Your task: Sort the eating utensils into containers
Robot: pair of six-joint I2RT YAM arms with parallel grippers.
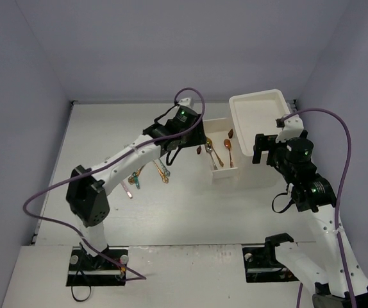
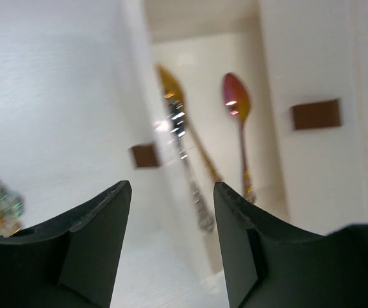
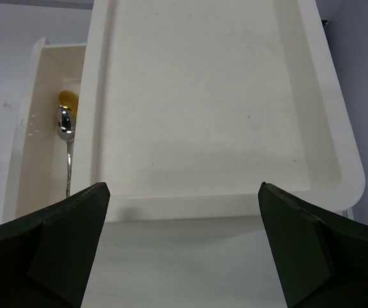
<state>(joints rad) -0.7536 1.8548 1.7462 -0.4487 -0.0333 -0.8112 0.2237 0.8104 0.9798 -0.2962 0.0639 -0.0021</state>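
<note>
- The left arm is reaching forward over the pale worktop, its left gripper hovering with fingers apart and empty, just left of the narrow white plastic drawer.
- The right arm is holding its right gripper spread wide above the broad white plastic tray.
- The drawer is holding a gold spoon, a reddish copper spoon and a silver spoon.
- Teal-handled cutlery is lying loose on the worktop.

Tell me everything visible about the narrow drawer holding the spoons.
The drawer is a narrow, shallow, open-topped box of white plastic, lying flat beside the large white tray. A small brown handle sits on its left outer wall. Inside lie a silver spoon, a gold spoon and a reddish spoon, lengthwise. The open left gripper hovers to its left, apart from it.
</note>
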